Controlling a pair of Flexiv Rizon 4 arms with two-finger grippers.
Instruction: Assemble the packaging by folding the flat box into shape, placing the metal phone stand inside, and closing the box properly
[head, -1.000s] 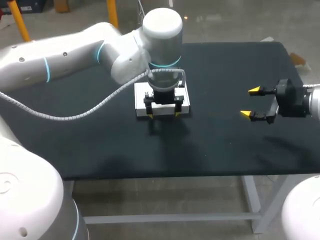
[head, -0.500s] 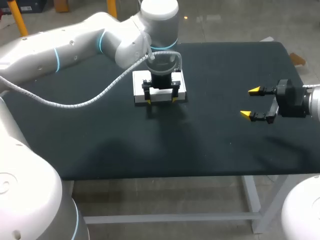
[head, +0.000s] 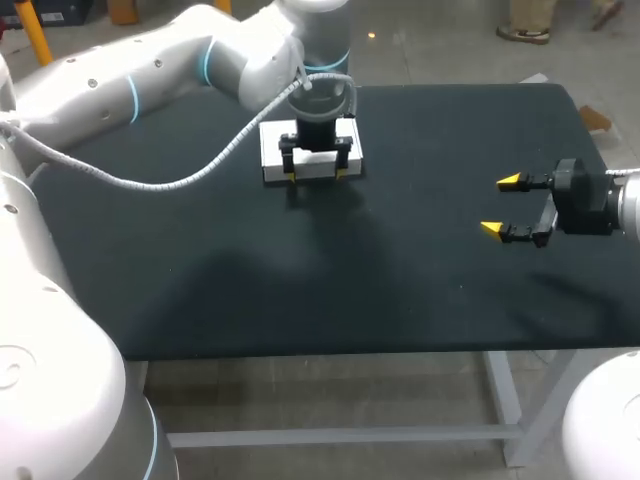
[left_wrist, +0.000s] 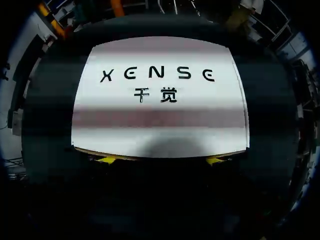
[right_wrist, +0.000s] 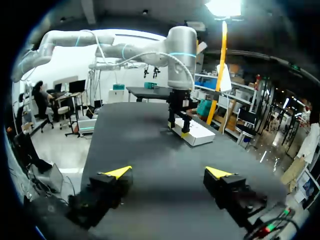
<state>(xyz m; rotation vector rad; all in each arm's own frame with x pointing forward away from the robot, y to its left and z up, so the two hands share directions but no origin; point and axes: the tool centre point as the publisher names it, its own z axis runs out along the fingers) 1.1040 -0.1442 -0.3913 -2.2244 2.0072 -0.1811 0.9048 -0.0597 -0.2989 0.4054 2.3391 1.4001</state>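
Note:
A closed white box (head: 312, 150) with black print on its lid lies flat on the black table (head: 400, 290), toward the far side. My left gripper (head: 315, 177) points straight down at the box's near edge. It is open, and both yellow tips rest against that edge without clasping it. In the left wrist view the box lid (left_wrist: 160, 100) spreads ahead of the left gripper (left_wrist: 161, 160). My right gripper (head: 500, 205) hovers open and empty at the table's right side, far from the box. In the right wrist view the box (right_wrist: 196, 134) and the left gripper (right_wrist: 179, 125) lie well ahead of the right gripper (right_wrist: 167, 172).
Bare black tabletop stretches between the box and the right gripper and along the whole front. The left arm's grey cable (head: 170, 182) loops low over the table's left part. The table's far edge runs just behind the box.
The left gripper has moved toward the table's far edge, and the box has slid that way with it. The right arm has stayed where it was.

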